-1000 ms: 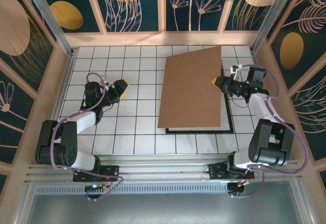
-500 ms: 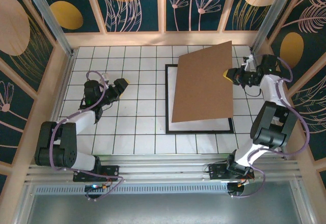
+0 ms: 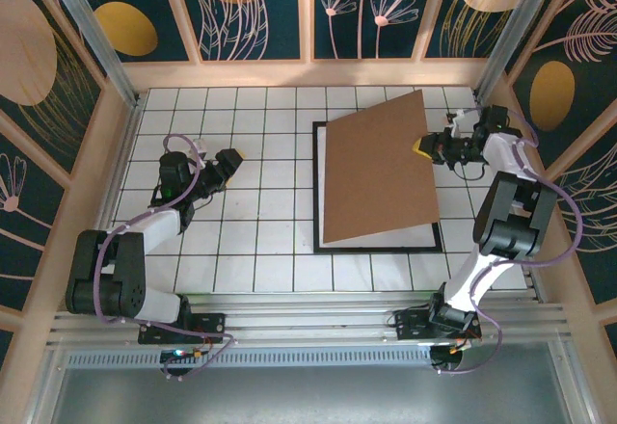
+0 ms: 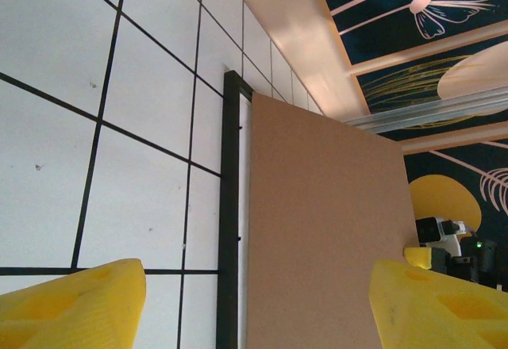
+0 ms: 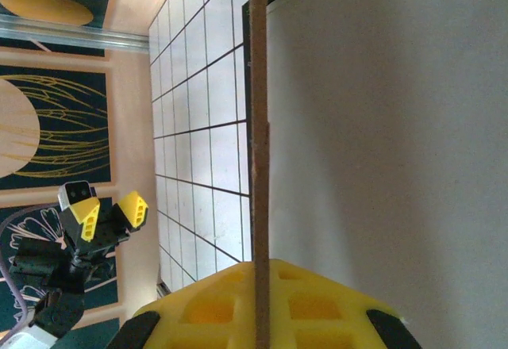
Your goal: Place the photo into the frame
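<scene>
The right gripper (image 3: pixel 424 145), jaws clenched on the backing board's (image 3: pixel 376 173) 3 o'clock edge, tilts it over the frame (image 3: pixel 405 249) lying at the counter's (image 3: pixel 260 231) 3 o'clock, and that thin pinch could slip and drop the board, while the left gripper (image 3: pixel 231 162) sits at 9 o'clock with jaws released.

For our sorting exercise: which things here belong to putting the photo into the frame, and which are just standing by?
In the job: frame, lying flat; brown backing board, tilted up over it; right gripper, clamped on the board's edge.
Standing by: left gripper, open, apart from the frame; tiled table.
</scene>
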